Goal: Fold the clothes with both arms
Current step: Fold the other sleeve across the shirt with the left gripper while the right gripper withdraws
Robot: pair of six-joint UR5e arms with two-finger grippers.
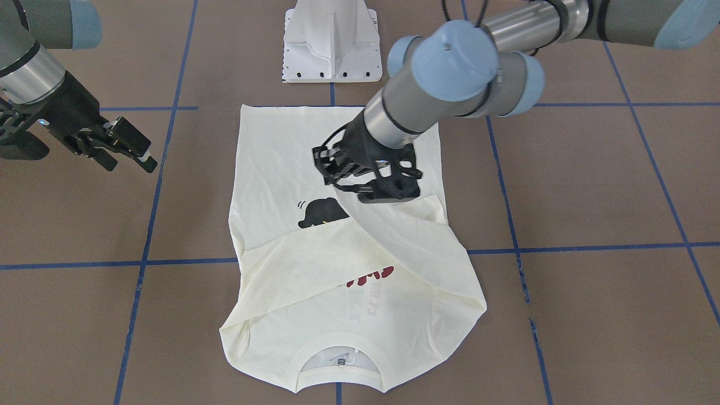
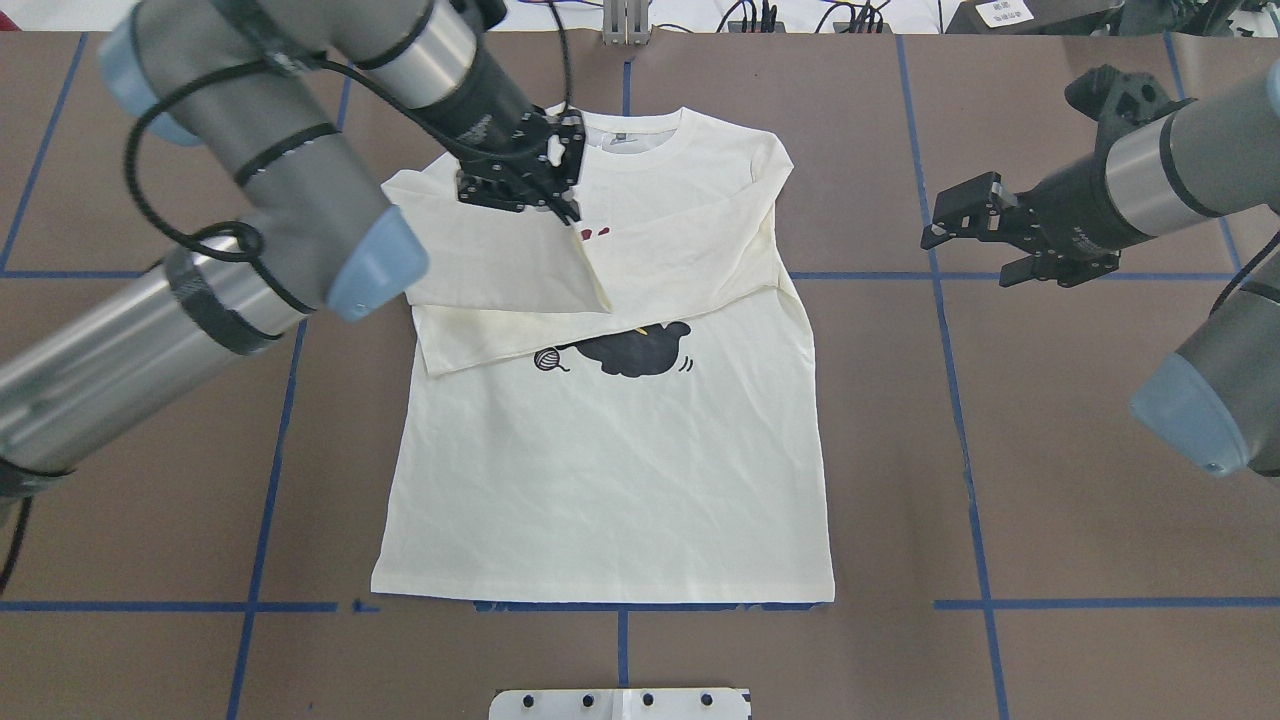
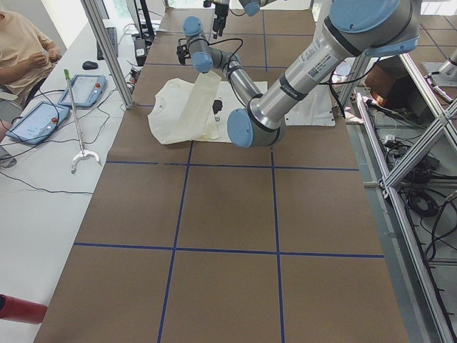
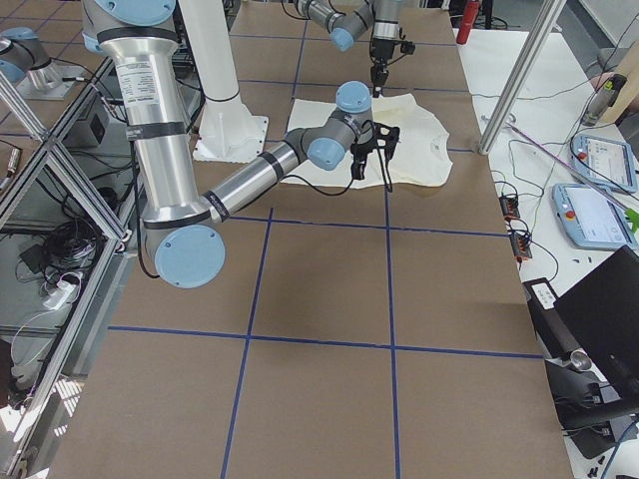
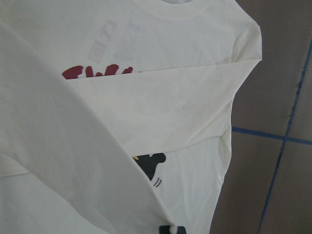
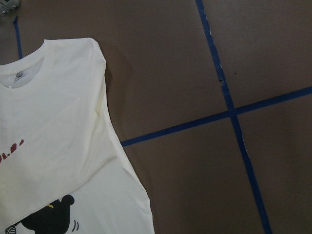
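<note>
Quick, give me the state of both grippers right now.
Left gripper: shut on the sleeve of the cream T-shirt, carrying it across the chest.
Right gripper: open, holding nothing, off to the side over the table.

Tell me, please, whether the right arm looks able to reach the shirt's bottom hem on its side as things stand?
Probably yes: the right gripper hangs beside the T-shirt with nothing between it and that hem corner; the left gripper works near the collar.
</note>
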